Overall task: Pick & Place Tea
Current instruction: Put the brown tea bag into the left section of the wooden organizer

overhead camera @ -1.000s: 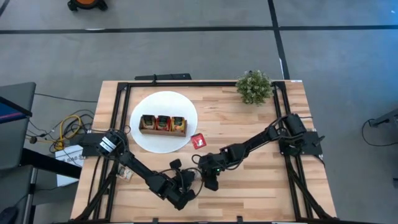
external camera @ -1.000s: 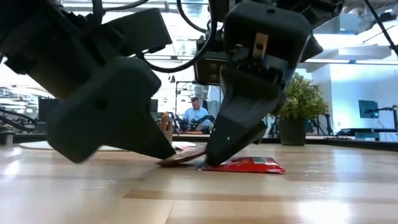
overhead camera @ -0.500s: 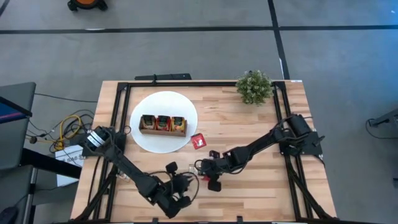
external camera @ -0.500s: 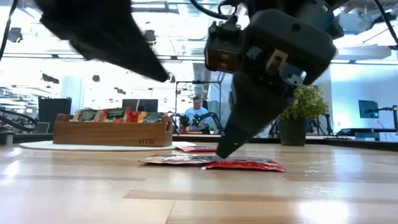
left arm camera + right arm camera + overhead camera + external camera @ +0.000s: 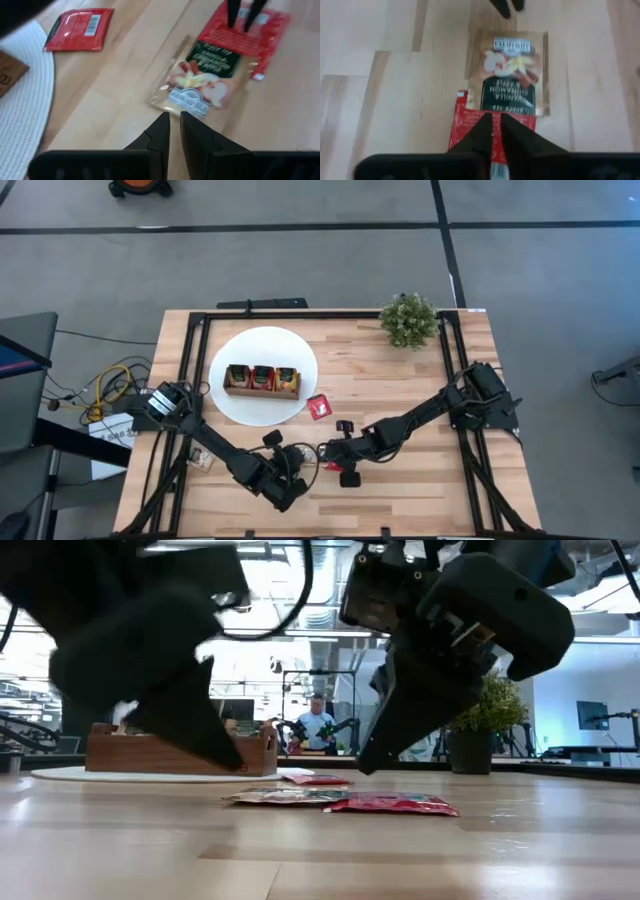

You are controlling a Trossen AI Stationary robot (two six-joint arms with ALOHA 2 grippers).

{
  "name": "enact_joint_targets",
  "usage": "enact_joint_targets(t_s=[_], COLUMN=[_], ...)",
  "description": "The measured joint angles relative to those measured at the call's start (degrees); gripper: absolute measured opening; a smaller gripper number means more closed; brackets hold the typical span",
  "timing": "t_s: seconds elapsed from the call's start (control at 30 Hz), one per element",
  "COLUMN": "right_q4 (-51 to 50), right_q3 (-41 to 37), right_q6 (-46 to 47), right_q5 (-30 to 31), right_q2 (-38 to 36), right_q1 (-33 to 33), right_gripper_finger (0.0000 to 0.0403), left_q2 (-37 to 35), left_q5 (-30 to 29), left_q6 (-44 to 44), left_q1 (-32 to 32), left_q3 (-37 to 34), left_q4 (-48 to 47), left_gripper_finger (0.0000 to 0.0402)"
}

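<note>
left gripper point(image 5: 288, 483), fingers nearly together and empty, near the table's point(image 5: 400, 375) front edge; beige vanilla sachet point(image 5: 200, 82) partly overlapping red sachet point(image 5: 492, 122) mid-front; right gripper point(image 5: 335, 463), narrow and empty, above them: advise pinching only one sachet's free edge.

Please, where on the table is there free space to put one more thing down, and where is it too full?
Free: the bare wood between the white disc and the potted plant, and the stretch below the plant, above the right arm. Crowded: the front middle, where the left tool and right tool meet over the loose sachets.
</note>
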Motion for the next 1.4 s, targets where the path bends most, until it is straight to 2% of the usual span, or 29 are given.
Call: enact_joint_targets(t_s=[0.17, 0.37, 0.43, 0.53, 0.67, 0.8, 0.93, 1.07, 1.17, 1.4], right_q4=[1.07, 2.75, 2.71, 4.91, 5.02, 4.14, 4.32, 4.35, 4.84, 5.85], right_q3=[-0.02, 0.0, -0.15, 0.13, 0.07, -0.12, 0.0, 0.0, 0.0, 0.0], right_q6=[-11.79, -38.66, -45.43, -50.79, -53.79, -53.4, -52.6, -52.49, -51.21, -50.41], right_q5=[1.72, 4.51, 6.64, 12.07, 17.72, 25.92, 29.78, 29.97, 30.48, 32.8], right_q2=[0.0, 0.95, 1.03, 2.14, 3.04, 3.87, 3.78, 3.54, 3.54, 3.54], right_q1=[0.21, 2.74, 3.75, 4.71, 5.94, 7.22, 7.86, 8.27, 8.77, 9.7], right_gripper_finger=[0.0106, 0.0206, 0.0224, 0.0232, 0.0216, 0.0174, 0.0105, 0.002, 0.0011, 0.0002], left_q2=[1.1, 2.27, 2.84, 3.42, 3.82, 3.86, 3.9, 3.58, 1.74, -5.7], left_q5=[2.12, 3.79, 4.32, 4.31, 4.37, 4.74, 4.83, 3.9, 4.04, -5.34], left_q6=[1.53, 2.62, 2.96, 3.26, 3.68, 4.14, 4.37, 6.55, 9.5, 11.46], left_q1=[1.06, 1.85, 1.87, 1.91, 1.9, 1.91, 1.91, 1.41, 0.37, -2.18], left_q3=[-2.11, -2.59, -2.55, -2.51, -2.5, -2.52, -2.52, -1.71, -0.47, 1.56], left_q4=[5.42, 7.74, 8.66, 9.39, 10.36, 10.86, 11.09, 10.66, 10.06, 6.46], left_gripper_finger=[0.0037, 0.0037, 0.0037, 0.0037, 0.0037, 0.0037, 0.0037, 0.0037, 0.0037, 0.0044])
